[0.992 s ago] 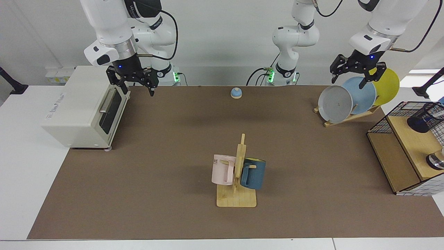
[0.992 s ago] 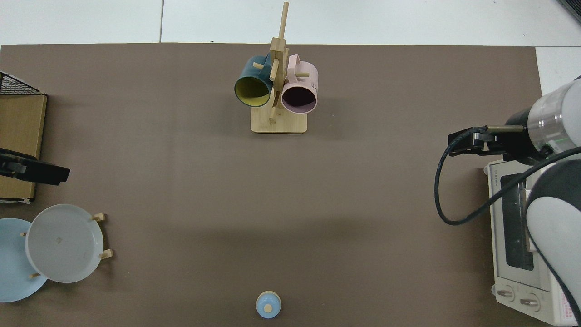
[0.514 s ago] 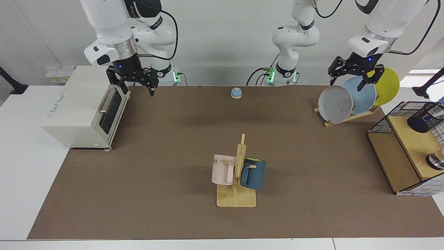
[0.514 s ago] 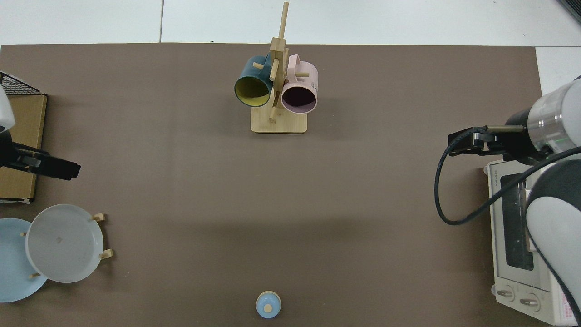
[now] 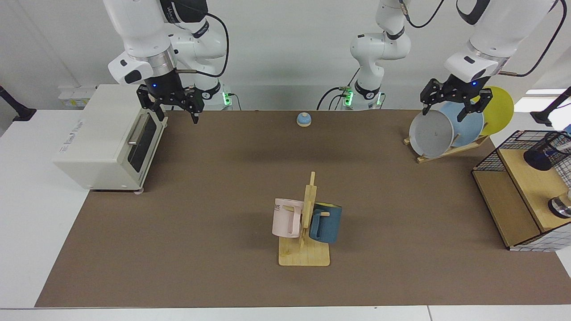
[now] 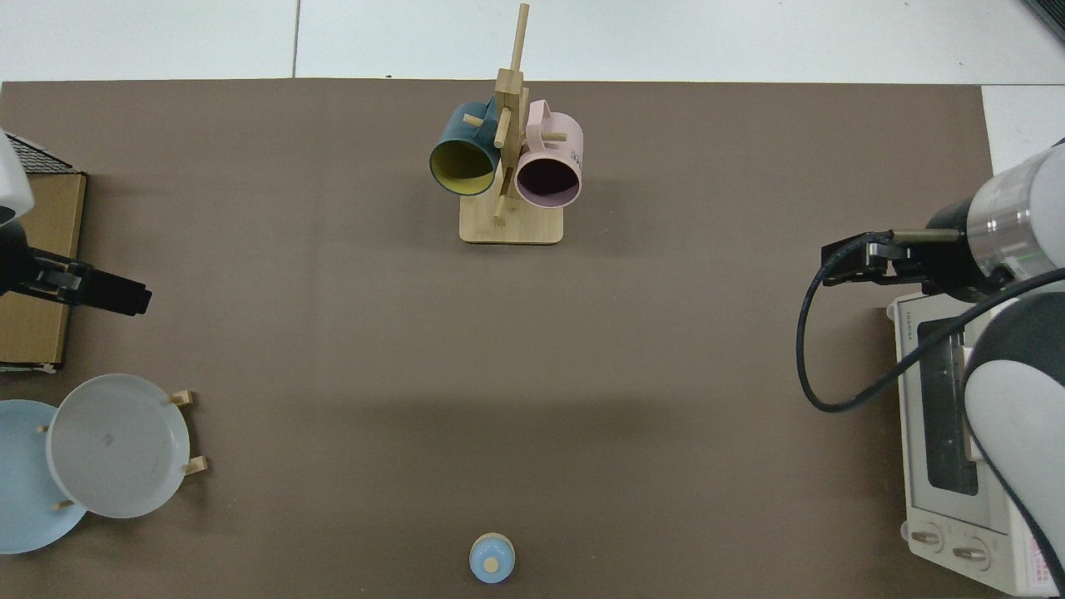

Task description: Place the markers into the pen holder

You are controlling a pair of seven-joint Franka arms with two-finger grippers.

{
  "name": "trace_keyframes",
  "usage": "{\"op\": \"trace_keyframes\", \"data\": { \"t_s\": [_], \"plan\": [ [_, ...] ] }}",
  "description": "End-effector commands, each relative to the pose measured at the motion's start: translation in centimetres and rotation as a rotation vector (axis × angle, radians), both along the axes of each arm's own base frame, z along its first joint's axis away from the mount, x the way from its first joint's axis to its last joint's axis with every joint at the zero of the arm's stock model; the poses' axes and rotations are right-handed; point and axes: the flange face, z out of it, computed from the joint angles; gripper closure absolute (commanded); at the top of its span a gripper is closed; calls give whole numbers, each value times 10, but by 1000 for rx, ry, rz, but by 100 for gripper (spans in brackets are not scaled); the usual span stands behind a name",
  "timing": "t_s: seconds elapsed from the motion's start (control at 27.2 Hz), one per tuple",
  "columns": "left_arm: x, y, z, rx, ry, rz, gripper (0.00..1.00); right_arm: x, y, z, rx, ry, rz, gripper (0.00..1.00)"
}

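Observation:
The pen holder [image 5: 548,153], a black wire-mesh cup, stands upright on the upper wooden shelf at the far right edge of the facing view, its mouth turned up. The markers are hidden. My left gripper [image 5: 444,111] hangs open and empty in the air in front of the plates, to the left of the pen holder and well apart from it. The top view shows this left gripper [image 6: 116,297] near its left edge. Beside the toaster oven's door, my right gripper [image 5: 175,113] waits open and empty; the top view has that right gripper [image 6: 849,264] at the right.
A wire basket with wooden shelves [image 5: 504,196] stands at the right edge. A rack of plates [image 5: 432,133] sits behind it. A mug tree [image 5: 305,223] holds a pink and a blue mug mid-table. There is a blue bell [image 5: 304,119] at the back and a toaster oven [image 5: 98,142] on the left.
My left gripper has barely moved and is still in front of the plates. The right arm has not moved.

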Motion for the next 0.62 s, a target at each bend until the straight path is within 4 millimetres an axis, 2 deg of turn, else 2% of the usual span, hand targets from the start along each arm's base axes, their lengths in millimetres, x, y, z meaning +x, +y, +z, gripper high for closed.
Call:
{"op": "trace_keyframes", "data": {
  "t_s": [0.0, 0.59],
  "plan": [
    [1, 0, 7, -6, 8, 15, 1, 1, -2, 1, 5, -17, 16, 0],
    [-3, -1, 11, -11, 2, 47, 0, 1, -2, 1, 5, -17, 16, 0]
  ]
}}
